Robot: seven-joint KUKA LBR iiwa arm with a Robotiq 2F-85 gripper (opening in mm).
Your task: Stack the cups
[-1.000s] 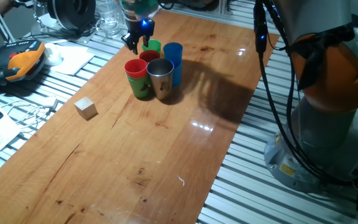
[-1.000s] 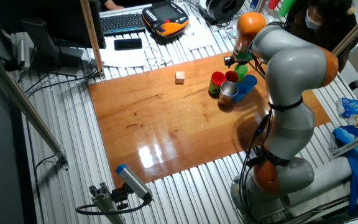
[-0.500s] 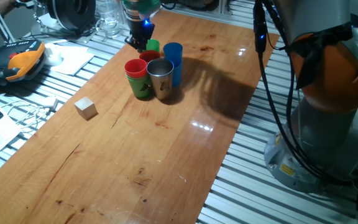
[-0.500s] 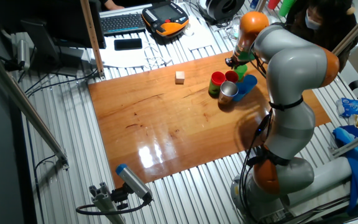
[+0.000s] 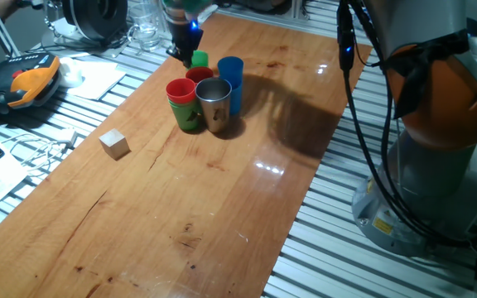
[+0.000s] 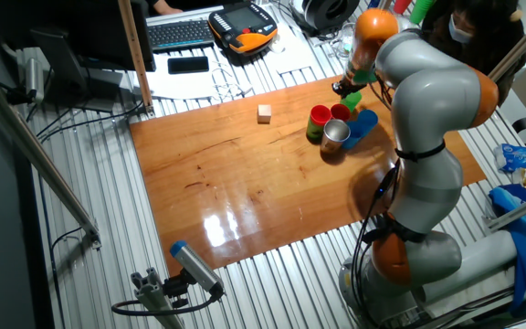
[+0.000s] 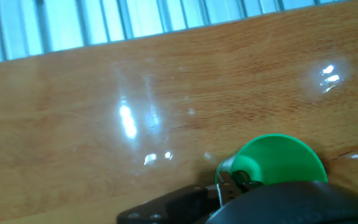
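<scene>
A cluster of cups stands near the table's far end: a red cup (image 5: 180, 89) nested in a green one (image 5: 190, 118), a second red cup (image 5: 199, 74), the steel cup (image 5: 214, 103) and a tall blue stack (image 5: 231, 80). My gripper (image 5: 185, 51) is shut on the rim of another green cup (image 5: 199, 59) at the back of the cluster. In the hand view that green cup (image 7: 279, 159) fills the lower right, with a fingertip (image 7: 229, 178) clamped on its rim. The other fixed view shows the gripper (image 6: 346, 88) above the green cup (image 6: 353, 100).
A pale wooden cube (image 5: 114, 143) lies left of the cups, also visible as the cube (image 6: 264, 112) in the other fixed view. Off the table's left edge sit an orange pendant (image 5: 31, 80), cables and papers. The robot's base (image 5: 437, 165) stands to the right.
The gripper closed in on the back green cup and has shut on its rim. The other cups have not moved.
</scene>
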